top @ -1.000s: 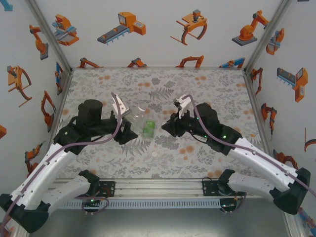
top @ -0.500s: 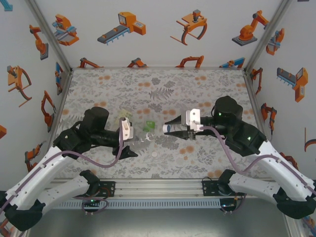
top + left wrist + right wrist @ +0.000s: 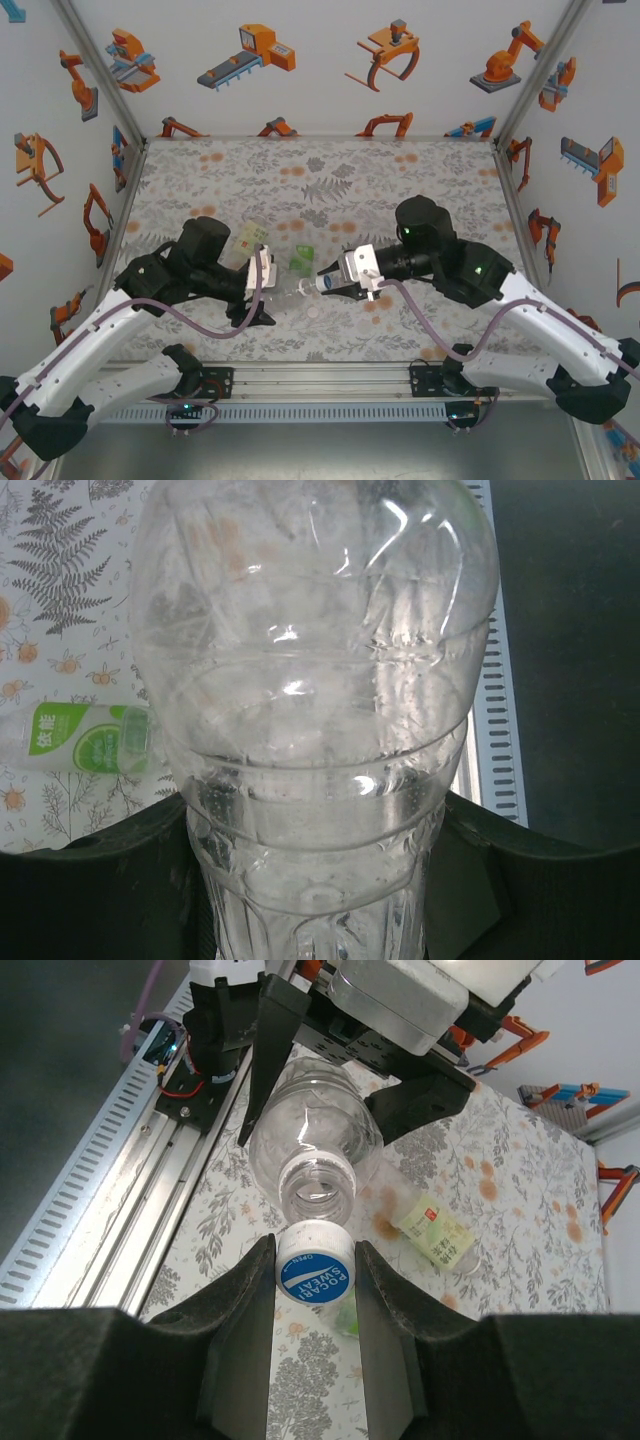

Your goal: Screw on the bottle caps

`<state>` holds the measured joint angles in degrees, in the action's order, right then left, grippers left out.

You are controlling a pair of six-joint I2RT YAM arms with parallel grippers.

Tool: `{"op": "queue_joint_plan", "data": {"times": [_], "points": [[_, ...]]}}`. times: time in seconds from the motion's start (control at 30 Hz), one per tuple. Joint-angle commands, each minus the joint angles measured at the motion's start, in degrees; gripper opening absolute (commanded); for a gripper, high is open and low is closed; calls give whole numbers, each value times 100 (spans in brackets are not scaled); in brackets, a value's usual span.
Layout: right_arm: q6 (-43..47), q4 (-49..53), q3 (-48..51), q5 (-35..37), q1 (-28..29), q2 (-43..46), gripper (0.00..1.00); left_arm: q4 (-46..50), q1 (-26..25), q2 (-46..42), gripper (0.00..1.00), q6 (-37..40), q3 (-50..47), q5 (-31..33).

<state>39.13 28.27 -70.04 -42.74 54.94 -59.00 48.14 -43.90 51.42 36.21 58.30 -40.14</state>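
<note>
Floral-print table [image 3: 420, 190] fills the floor of a white booth whose walls [image 3: 300, 90] carry orange robot stickers.

From the top camera, the two arms meet near the table's middle. The left gripper [image 3: 268, 292] is clamped on a clear bottle [image 3: 290, 293] that is tilted, with its neck pointing up and to the right. The right gripper [image 3: 335, 284] faces it, its jaws closed on a blue-printed cap [image 3: 322, 286] held just at the bottle's mouth. Behind them a yellow-green bottle [image 3: 250, 238] and a bright green bottle [image 3: 300, 258] lie on the table, and a loose cap [image 3: 316, 312] sits just in front of the meeting point.

Through the left wrist camera, the clear bottle's ribbed body rises from between the dark fingers (whether it holds any liquid cannot be told). The bright green bottle lies on its side at the left.

Through the right wrist camera, the cap sits squeezed between the two black fingers, printed top towards the lens. The bottle's open mouth is directly beyond it, very close; whether they touch cannot be told. The yellow-green bottle lies to the right, and a slotted rail [image 3: 90, 1220] runs along the left.
</note>
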Motion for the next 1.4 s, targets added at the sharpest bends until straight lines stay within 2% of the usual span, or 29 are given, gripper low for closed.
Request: {"op": "queue_joint_plan", "data": {"times": [0.0,0.43,0.77,1.0,1.37], "points": [[194,-132,-144,28,118,-50,0,134,-32,17,0,159,163,-190],[199,-245,-194,3,289,-197,0,177,-90,171,0,207,189,-268],[448,149,-321,-120,298,-312,0,177,-110,211,0,265,263,-498],[698,359,-352,-470,305,-375,0,177,-138,312,0,255,348,-765],[1044,684,-364,-217,445,-398,0,171,-146,468,0,247,458,-1144]]}}
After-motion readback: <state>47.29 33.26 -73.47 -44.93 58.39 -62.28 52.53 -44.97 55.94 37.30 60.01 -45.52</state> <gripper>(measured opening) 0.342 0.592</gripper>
